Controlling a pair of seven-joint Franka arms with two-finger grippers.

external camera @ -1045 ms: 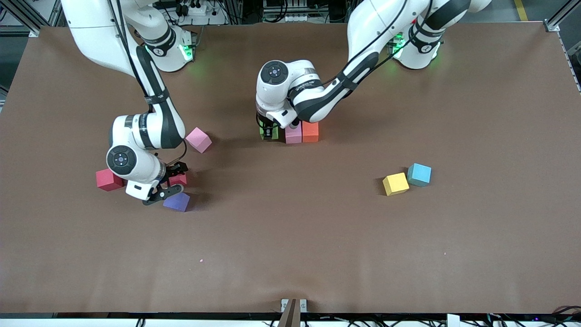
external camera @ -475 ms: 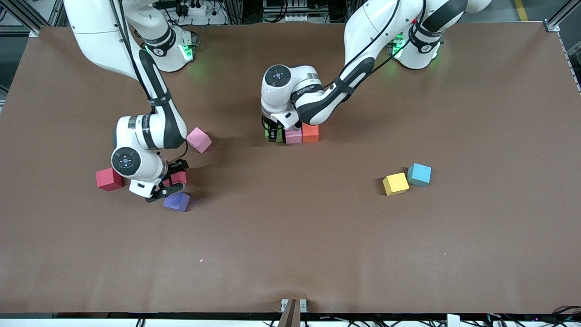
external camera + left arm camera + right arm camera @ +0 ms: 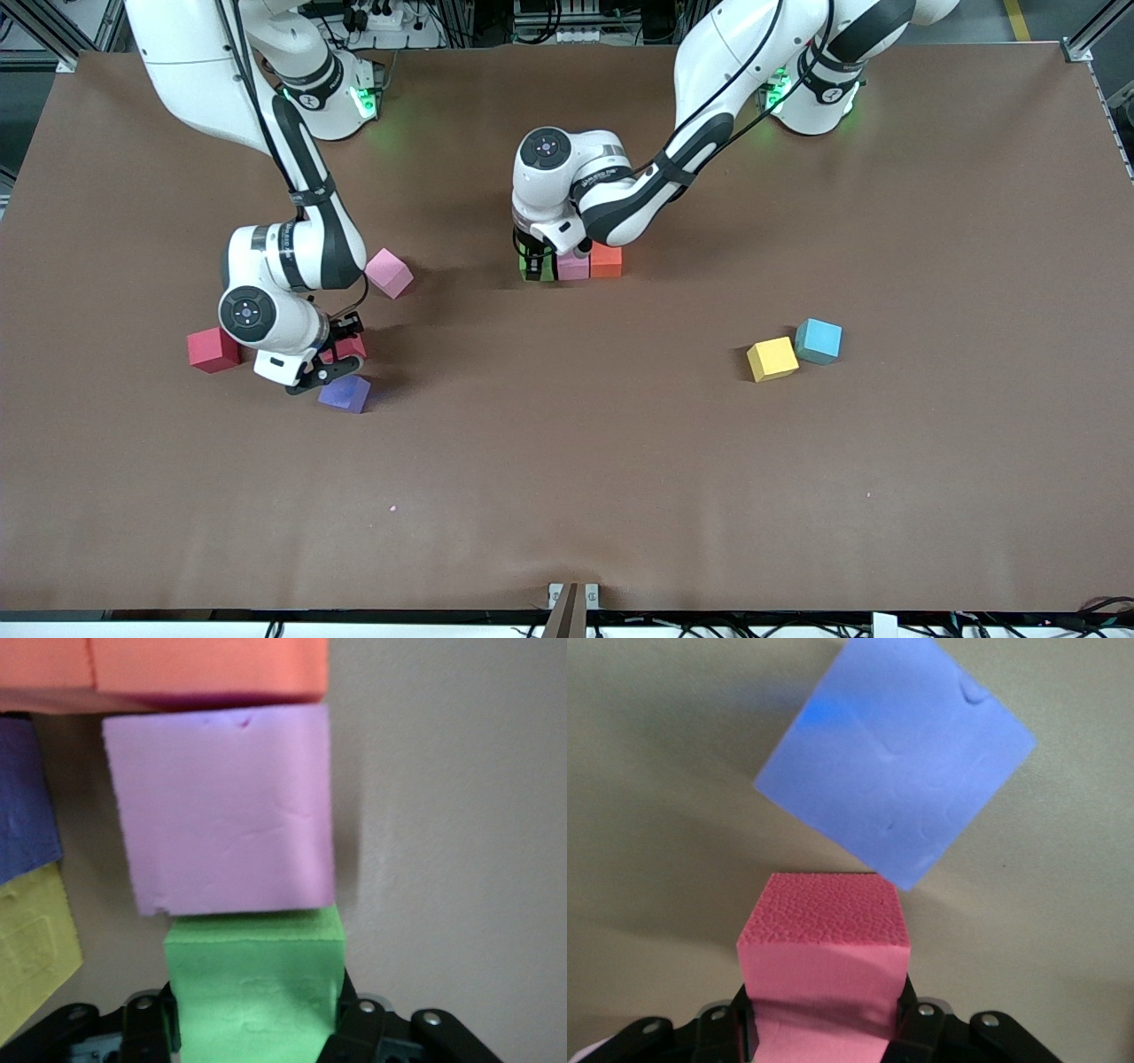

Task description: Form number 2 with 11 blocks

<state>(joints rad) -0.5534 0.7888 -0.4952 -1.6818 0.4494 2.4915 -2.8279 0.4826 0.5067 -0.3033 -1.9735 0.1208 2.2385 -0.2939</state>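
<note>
Even overhead light, soft shadows, blurry close wrist views

The brown counter (image 3: 620, 461) carries loose blocks: red (image 3: 212, 349), pink (image 3: 389, 273), purple (image 3: 345, 393), yellow (image 3: 772, 359), light blue (image 3: 818, 340).

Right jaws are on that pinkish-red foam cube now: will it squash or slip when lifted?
The pinkish-red foam cube probably gives slightly: its pebbled top looks soft. Slipping seems unlikely, since the right gripper has its jaws flat against opposite faces. It likely lifts easily and, being flat-sided, won't roll.

blocks partly gathered on the surface
green block (image 3: 537, 268), pink block (image 3: 573, 266) and orange block (image 3: 606, 260) sat touching in a row; others lay scattered.
</note>
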